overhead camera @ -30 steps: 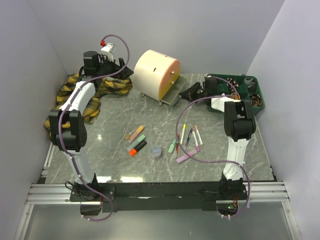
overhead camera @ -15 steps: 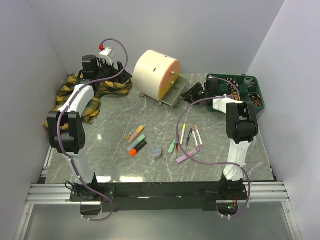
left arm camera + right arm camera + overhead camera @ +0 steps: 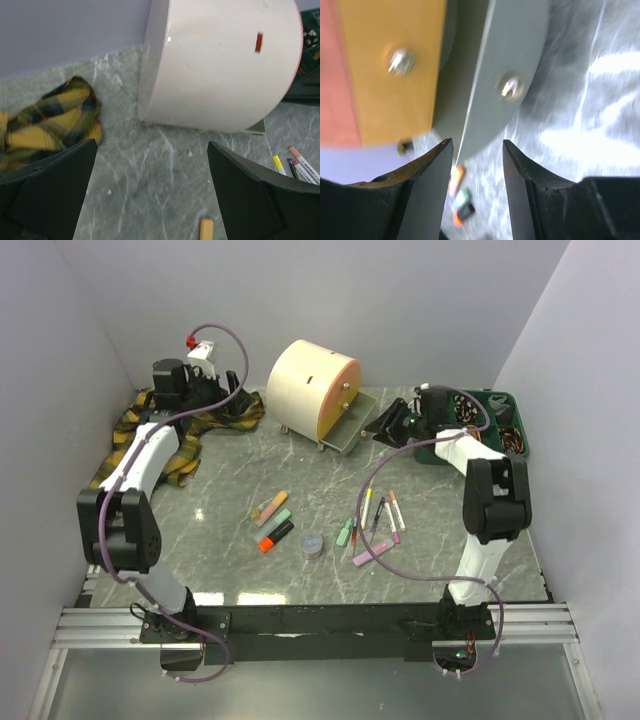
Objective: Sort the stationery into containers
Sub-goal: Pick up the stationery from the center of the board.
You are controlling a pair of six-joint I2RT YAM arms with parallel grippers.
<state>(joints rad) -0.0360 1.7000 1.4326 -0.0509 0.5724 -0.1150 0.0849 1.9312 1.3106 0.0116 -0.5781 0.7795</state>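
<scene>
The stationery lies mid-table: an orange highlighter (image 3: 272,504), a green one (image 3: 277,518), a black-and-red one (image 3: 277,536), a round grey tin (image 3: 313,544), thin pens (image 3: 380,512) and a pink highlighter (image 3: 372,554). The cream cabinet (image 3: 312,387) has its grey drawer (image 3: 345,430) pulled out. My right gripper (image 3: 388,426) hangs just right of that drawer, open (image 3: 477,165), nothing between its fingers, facing the drawer's knob (image 3: 512,86). The green tray (image 3: 505,410) sits at the back right. My left gripper (image 3: 228,392) is wide open (image 3: 150,190) left of the cabinet (image 3: 225,65).
A yellow-black plaid cloth (image 3: 190,430) is bunched at the back left under my left arm, also in the left wrist view as the cloth (image 3: 50,120). The tray holds coiled bands and rings (image 3: 512,440). Walls close in on three sides.
My right gripper's fingers have spread wider beside the drawer while its arm swung right. My left arm has drawn back toward the left front corner, gripper still open.
</scene>
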